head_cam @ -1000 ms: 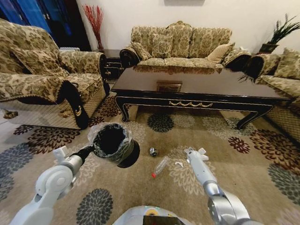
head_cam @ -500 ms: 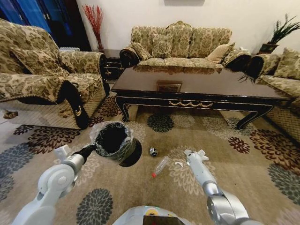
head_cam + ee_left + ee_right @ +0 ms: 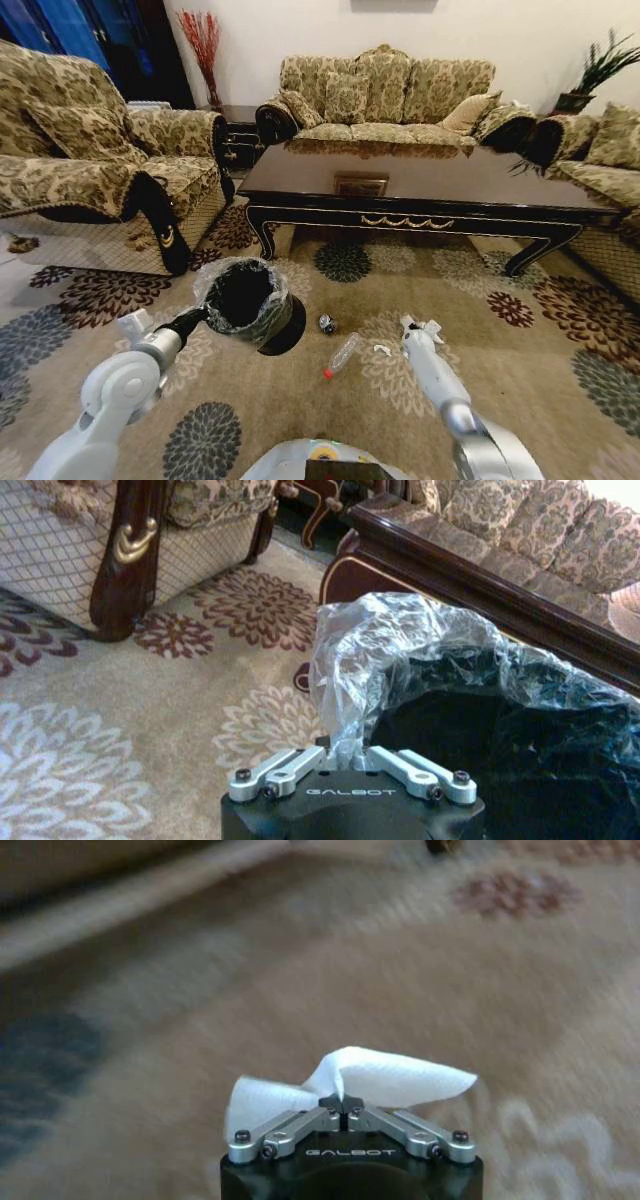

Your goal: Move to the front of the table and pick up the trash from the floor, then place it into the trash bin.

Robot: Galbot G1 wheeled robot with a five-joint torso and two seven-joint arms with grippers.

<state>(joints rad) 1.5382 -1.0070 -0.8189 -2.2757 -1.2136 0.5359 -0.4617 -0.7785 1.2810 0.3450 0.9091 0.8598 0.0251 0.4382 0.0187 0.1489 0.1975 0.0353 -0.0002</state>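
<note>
My left gripper [image 3: 204, 316] is shut on the rim of the trash bin [image 3: 246, 303], a black bin lined with clear plastic, and holds it tilted above the carpet. In the left wrist view the fingers [image 3: 300, 763] pinch the plastic-lined rim of the bin [image 3: 500, 727]. My right gripper [image 3: 413, 325] is shut on a white crumpled paper scrap [image 3: 385, 1078], low over the carpet. On the floor between the arms lie a clear bottle [image 3: 343, 353] with a red cap, a dark shiny ball [image 3: 326, 323] and a small white scrap [image 3: 382, 349]. The long dark table [image 3: 405, 221] stands just beyond.
Patterned sofas stand to the left [image 3: 90, 170], behind the table [image 3: 380, 95] and to the right [image 3: 610, 160]. A small dark side table [image 3: 238, 135] sits in the back left corner. Open flowered carpet [image 3: 300, 420] lies between me and the table.
The bin in my left gripper has shifted slightly to the right. My right gripper has closed on the paper and risen a little.
</note>
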